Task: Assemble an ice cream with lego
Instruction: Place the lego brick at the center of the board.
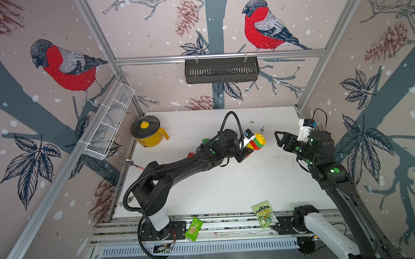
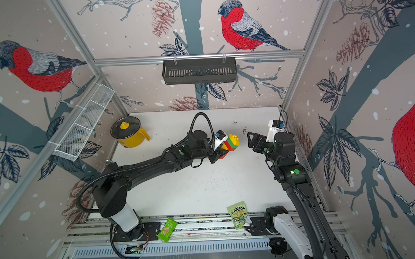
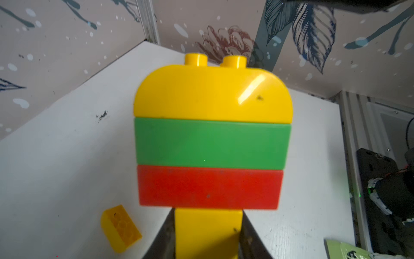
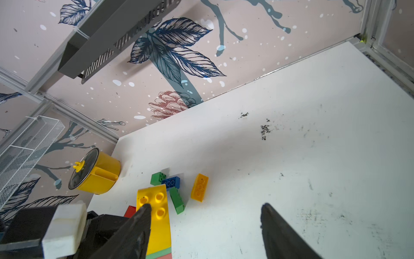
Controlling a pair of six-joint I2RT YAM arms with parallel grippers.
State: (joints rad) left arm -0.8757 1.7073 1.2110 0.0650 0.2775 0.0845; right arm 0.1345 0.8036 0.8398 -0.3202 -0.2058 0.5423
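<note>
Stacking looks finished: left gripper (image 3: 207, 220) pinches lego stack (image 3: 212, 143) by yellow stem (image 3: 208, 246); right gripper (image 4: 206, 206) spread, empty. Next: stand it upright.

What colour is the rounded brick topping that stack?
Yellow; the rounded brick shows best in the left wrist view.

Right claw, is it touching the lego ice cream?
Apart. In both top views a strip of white table shows between the open right gripper and the lego ice cream.
</note>
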